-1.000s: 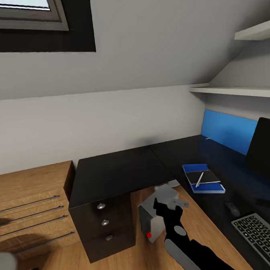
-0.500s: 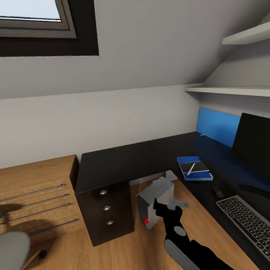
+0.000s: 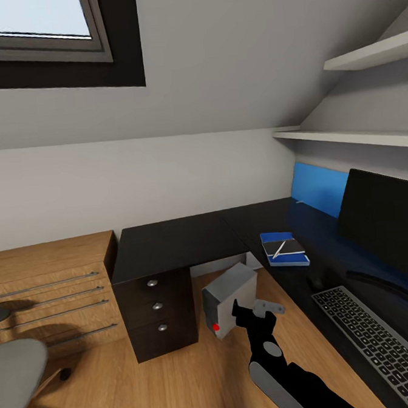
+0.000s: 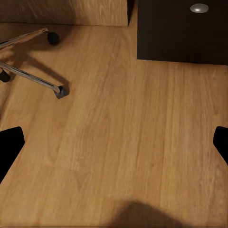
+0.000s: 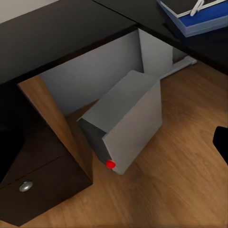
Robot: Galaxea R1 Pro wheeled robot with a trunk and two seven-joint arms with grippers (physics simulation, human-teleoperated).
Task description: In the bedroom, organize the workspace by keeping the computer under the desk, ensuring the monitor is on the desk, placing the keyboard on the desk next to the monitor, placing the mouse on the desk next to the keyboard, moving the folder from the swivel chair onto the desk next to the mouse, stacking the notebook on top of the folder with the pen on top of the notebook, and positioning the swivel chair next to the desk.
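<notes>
Wooden flooring [image 3: 180, 382] fills the lower part of the head view, under a pale sloped wall with a window [image 3: 33, 24] at upper left. Low and right of center there, the right claw [image 3: 255, 315] hangs on its black arm high above the floor; how far it is open cannot be told, though it holds nothing and touches nothing. In the right wrist view one dark fingertip [image 5: 222, 142] shows at the right edge. In the left wrist view the left claw's fingertips [image 4: 9, 145] sit at opposite edges, spread wide and empty over bare floor.

Just beyond the right claw, the grey computer [image 3: 229, 299] stands on the floor, tilted, a red dot on its front, at the opening under the black corner desk [image 3: 182, 245]. The right wrist view shows the computer [image 5: 126, 121] partly beneath the desk edge. Left of it is the desk's drawer unit [image 3: 157, 314], then a wooden dresser [image 3: 51, 287]. On the desk at right lie a blue folder [image 3: 284, 250] with a dark notebook [image 3: 282, 247] on it and a pen [image 3: 279, 248] on top. Nearer, toward lower right, sits the keyboard [image 3: 372, 344], with the black monitor [image 3: 385, 222] behind it. A dark shape beside the keyboard may be the mouse; it is too dim to tell. At lower left is the grey swivel chair [image 3: 15, 378], well apart from the desk; its wheeled legs [image 4: 35, 78] show in the left wrist view.
</notes>
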